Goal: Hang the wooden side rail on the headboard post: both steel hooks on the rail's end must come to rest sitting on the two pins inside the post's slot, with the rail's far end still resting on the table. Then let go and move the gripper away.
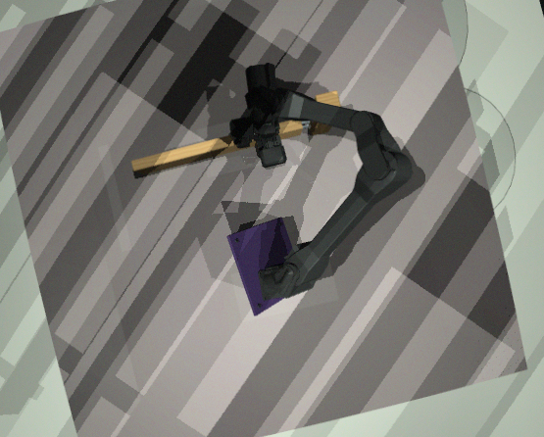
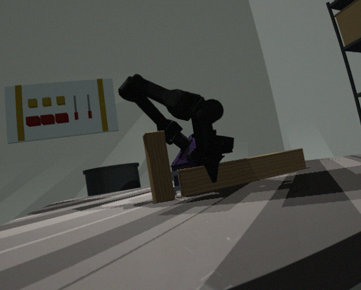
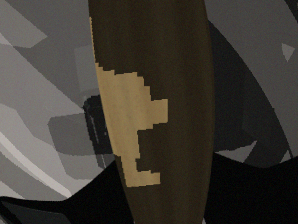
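Note:
The wooden side rail (image 1: pixel 176 156) (image 2: pixel 263 167) (image 3: pixel 127 116) lies low across the table. Its hook end is next to the upright headboard post (image 1: pixel 329 99) (image 2: pixel 157 166). Its far end rests on the table at the right of the exterior view. The steel hooks (image 1: pixel 305 126) (image 2: pixel 175 182) bridge the narrow gap between rail and post. I cannot tell whether they sit on the pins. My gripper (image 1: pixel 251 138) (image 2: pixel 213 173) is shut on the rail a little way back from its hook end. In the wrist view the rail fills the middle, mostly in shadow.
The arm's purple base plate (image 1: pixel 255 255) (image 2: pixel 182 156) sits near the table's middle, behind the post in the exterior view. A black bin (image 2: pixel 112 179), a wall board (image 2: pixel 62 108) and a shelf rack (image 2: pixel 351 65) stand beyond the table.

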Controlling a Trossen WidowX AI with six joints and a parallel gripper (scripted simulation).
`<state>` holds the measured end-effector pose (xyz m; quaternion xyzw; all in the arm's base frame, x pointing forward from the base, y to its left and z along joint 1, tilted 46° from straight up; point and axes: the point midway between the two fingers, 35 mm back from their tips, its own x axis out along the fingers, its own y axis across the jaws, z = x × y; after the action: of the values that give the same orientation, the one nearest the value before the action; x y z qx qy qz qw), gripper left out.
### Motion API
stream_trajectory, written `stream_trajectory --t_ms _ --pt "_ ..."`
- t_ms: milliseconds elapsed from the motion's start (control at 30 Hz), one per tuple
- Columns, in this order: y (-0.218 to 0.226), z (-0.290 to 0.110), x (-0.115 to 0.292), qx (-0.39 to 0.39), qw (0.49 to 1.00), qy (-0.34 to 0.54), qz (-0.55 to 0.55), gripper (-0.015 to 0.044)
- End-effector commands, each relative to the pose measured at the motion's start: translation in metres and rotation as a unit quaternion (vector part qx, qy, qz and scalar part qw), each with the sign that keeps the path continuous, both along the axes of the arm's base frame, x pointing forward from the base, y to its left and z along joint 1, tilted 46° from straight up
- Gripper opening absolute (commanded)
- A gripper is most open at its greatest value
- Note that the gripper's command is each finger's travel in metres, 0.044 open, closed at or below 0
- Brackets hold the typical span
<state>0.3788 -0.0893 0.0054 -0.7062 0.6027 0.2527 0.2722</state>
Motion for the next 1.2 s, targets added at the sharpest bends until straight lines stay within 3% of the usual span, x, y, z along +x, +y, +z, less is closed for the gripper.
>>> stream_trajectory --t_ms 0,1167 --pt "0.0008 0.0005 0.0007 0.003 1.0 -0.007 -0.004 0.0" --pt "0.005 0.0045 -0.0002 0.003 1.0 -0.007 -0.004 0.0"
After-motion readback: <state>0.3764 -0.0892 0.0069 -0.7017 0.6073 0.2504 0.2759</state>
